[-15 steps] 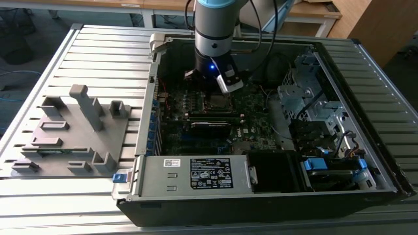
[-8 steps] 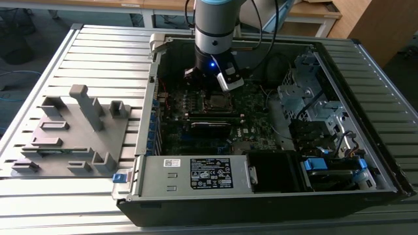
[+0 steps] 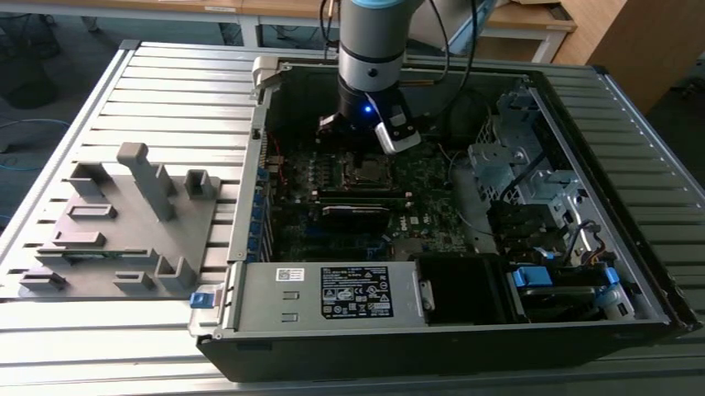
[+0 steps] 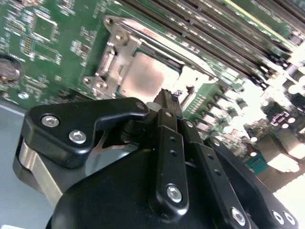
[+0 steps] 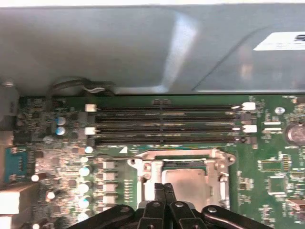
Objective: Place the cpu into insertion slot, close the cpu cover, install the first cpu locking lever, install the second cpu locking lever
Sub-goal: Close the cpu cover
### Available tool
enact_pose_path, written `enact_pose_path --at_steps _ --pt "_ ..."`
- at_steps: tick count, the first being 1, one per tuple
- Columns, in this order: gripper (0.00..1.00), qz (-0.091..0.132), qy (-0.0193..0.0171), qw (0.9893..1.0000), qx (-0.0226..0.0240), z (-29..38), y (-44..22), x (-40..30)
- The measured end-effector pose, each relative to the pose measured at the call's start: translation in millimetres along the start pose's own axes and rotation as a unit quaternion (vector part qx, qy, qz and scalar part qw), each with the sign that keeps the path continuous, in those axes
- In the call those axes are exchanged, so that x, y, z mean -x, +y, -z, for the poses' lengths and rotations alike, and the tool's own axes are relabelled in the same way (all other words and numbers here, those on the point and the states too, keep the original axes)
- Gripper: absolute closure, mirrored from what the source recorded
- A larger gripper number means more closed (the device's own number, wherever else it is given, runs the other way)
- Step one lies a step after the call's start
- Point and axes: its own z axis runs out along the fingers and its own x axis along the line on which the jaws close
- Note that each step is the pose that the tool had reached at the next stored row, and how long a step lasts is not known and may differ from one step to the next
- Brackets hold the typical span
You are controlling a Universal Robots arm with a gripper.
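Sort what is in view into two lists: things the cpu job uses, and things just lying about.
Job: cpu, cpu cover, gripper.
Lying about: memory slots, coin battery, power supply, grey plastic fixture beside the case.

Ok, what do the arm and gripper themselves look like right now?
The silver-grey tubular arm has a pale blue joint cap, a black wrist with a small blue light, a white box-shaped module and black cables. The black gripper has jointed link fingers fastened with silver screws.
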Motion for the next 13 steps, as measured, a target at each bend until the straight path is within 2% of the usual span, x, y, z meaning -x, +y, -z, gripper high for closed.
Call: enact_pose_path --at_steps 5,8,13 --pt "0.9 0.0 0.0003 1.0 -0.0001 -0.2 0.4 11.6" --pt "0.9 0.0 0.0004 1.0 0.0 0.0 0.4 12.0" --pt "0.9 0.0 0.0004 1.0 -0.0001 7.0 1.0 12.2"
